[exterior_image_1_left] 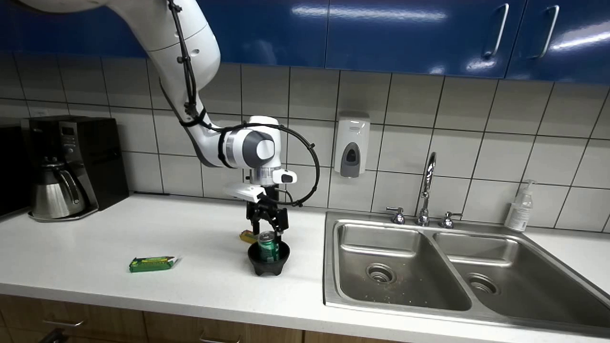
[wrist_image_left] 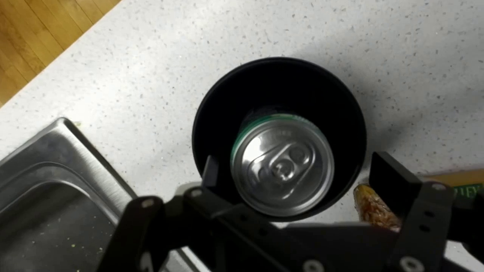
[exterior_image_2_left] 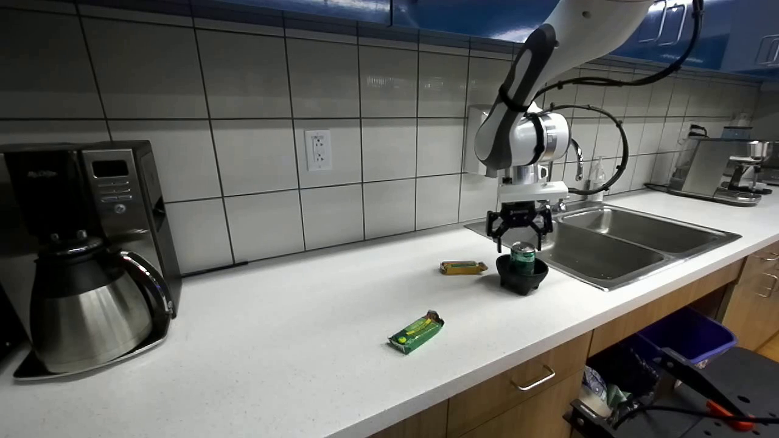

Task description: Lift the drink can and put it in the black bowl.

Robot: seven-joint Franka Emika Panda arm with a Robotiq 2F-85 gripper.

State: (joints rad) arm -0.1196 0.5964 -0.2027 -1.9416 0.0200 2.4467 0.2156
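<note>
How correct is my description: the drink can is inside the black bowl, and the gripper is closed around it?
The gripper is not closed around the drink can: it is open. The wrist view shows its fingers spread, with a clear gap between the can and the finger at the picture's right. The can is indeed inside the black bowl.

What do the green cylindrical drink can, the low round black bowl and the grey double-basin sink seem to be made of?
Drink can: metal, probably aluminium; glossy bare top with a pull tab.
Black bowl: perhaps plastic, though stone or ceramic is possible; dark, low sheen, faint gleam on the rim.
Sink: likely stainless steel, brushed-looking; grey with soft, blurred reflections.
</note>
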